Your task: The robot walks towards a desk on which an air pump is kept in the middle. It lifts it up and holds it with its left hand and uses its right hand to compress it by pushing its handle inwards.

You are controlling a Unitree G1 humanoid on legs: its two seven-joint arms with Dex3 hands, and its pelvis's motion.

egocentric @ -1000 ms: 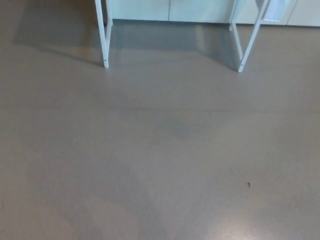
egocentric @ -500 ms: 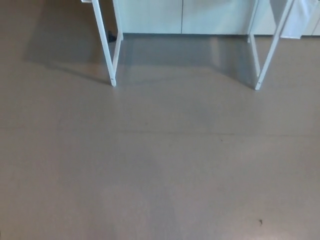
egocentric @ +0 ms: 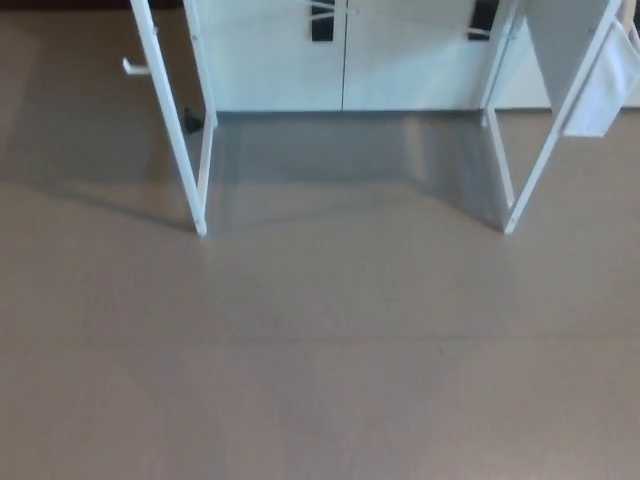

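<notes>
The head view looks down at a grey-brown floor [egocentric: 320, 380]. Two white desk legs stand on it, the left leg [egocentric: 175, 130] and the right leg [egocentric: 545, 150], both slanting upward out of the picture. The desk top and the air pump are out of view. Neither of my hands shows.
White cabinet doors [egocentric: 340, 60] with dark handles line the wall behind the desk legs. A white panel [egocentric: 590, 70] hangs at the upper right. The desk's shadow lies on the floor between the legs.
The whole picture has shifted: the desk legs and cabinets sit lower and look larger, so the camera has moved toward the desk.
</notes>
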